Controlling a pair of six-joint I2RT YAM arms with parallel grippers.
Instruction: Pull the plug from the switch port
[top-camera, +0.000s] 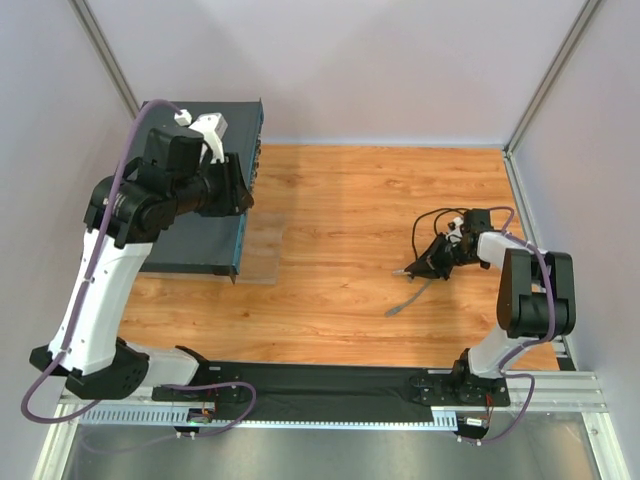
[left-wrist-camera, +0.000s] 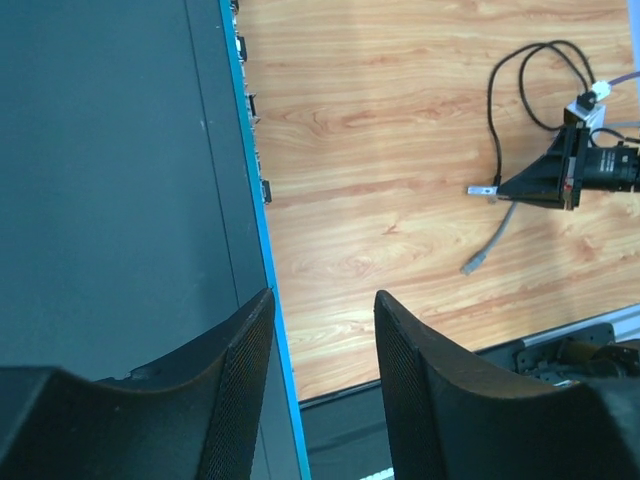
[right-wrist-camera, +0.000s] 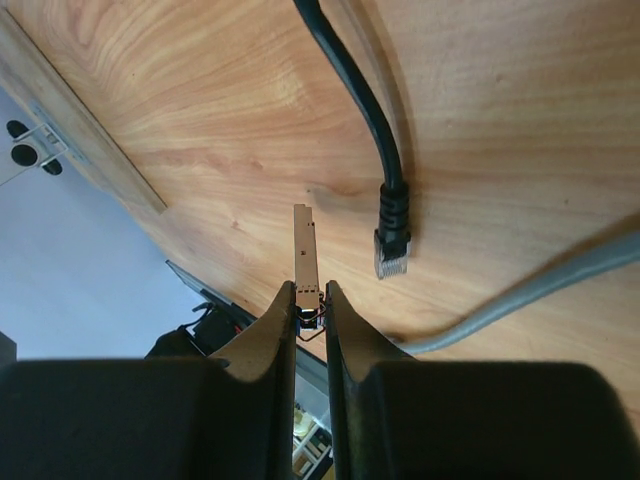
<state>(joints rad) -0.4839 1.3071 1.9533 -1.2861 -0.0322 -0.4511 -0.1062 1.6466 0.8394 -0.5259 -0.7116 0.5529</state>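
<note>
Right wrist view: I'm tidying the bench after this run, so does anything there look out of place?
Yes. A black cable and a grey cable lie loose on the wooden table, their ends unconnected, far from the switch. The right gripper is shut on a slim metal plug.

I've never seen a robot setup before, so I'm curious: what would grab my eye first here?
The big dark switch sits at the table's far left, with the left tool hanging open over its blue edge. On the right, the right tool pinches a slim plug, with a loose black cable and a grey cable lying beside it.
</note>
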